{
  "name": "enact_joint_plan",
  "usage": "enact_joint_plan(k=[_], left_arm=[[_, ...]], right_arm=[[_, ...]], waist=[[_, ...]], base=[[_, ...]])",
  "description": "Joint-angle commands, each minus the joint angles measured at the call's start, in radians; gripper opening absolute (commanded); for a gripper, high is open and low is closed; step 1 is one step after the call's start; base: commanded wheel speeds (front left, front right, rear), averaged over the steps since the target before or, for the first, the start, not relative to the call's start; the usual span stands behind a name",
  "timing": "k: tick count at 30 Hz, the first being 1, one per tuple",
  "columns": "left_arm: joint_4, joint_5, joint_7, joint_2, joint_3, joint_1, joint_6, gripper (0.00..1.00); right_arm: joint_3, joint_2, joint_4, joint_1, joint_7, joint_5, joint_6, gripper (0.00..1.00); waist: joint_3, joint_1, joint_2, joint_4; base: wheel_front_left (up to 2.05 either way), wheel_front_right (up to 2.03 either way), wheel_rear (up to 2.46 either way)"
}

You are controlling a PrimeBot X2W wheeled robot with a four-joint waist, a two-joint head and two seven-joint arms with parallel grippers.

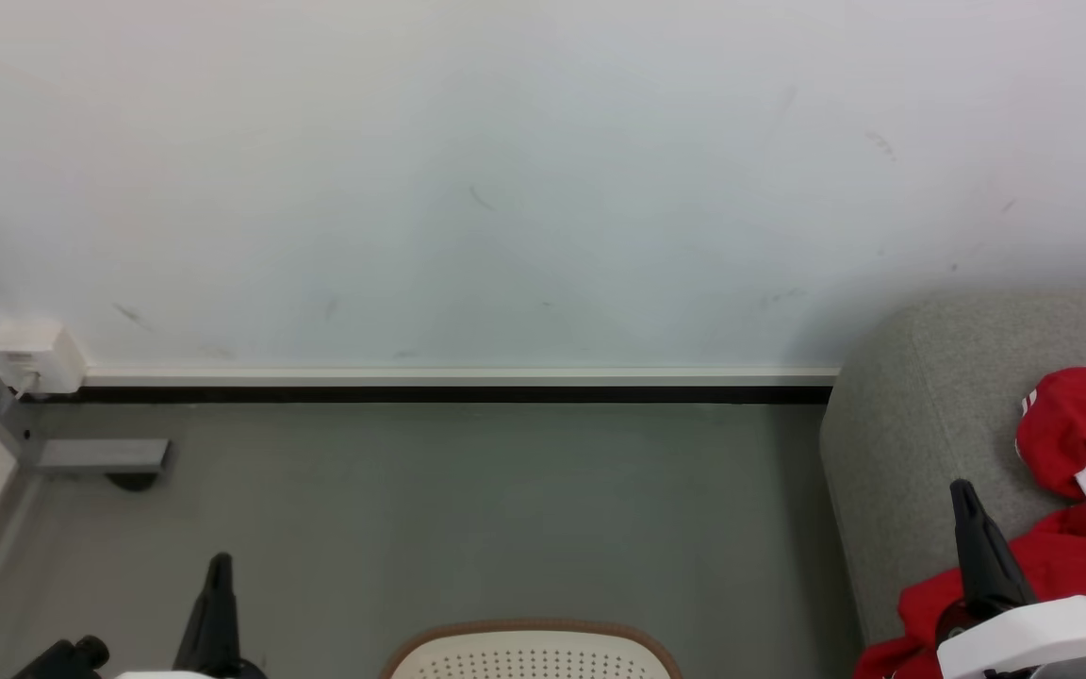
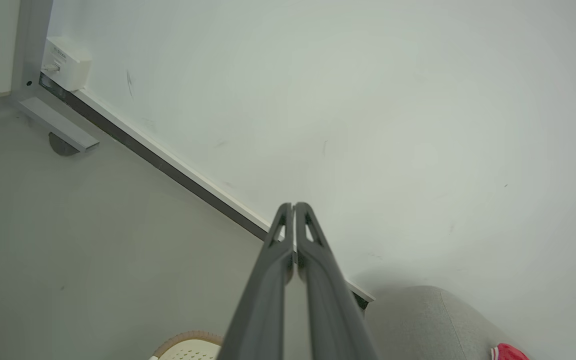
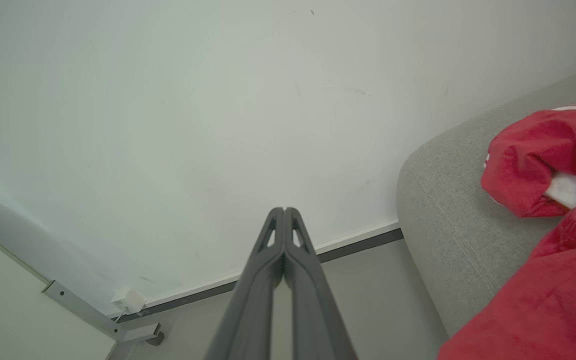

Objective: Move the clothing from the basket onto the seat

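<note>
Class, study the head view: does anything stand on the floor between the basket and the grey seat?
Nothing visible does. Just grey floor separates the basket from the seat, where red clothing already lies. The basket's inside is cut off by the frame.

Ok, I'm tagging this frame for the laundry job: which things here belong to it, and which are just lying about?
Belongs to the job: red clothing, basket, grey seat.
Just lying about: white wall box, grey metal foot.
</note>
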Motion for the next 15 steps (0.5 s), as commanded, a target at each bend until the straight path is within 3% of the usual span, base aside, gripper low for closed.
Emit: enact_joint_plan(k=[1,15], left_arm=[[-0.018,-0.042,0.010,0.003,0.004,-0.025,-0.006,0.00],[-0.021,-0.222,0.061,0.001,0.010,-0.037,-0.010,0.00]], right_arm=[[-0.015,0.000,-0.019,-0.008,0.010,0.040,-0.001,0.00],[-0.063,0.021,-0.033,0.003,0.061,0.205,-0.001,0.00]], waist=[[0.000,0.0000,-0.0001,0.000],[0.003,0.0000,-0.0001,-0.004]], base=[[0.00,0.00,0.00],[0.00,0.00,0.00]])
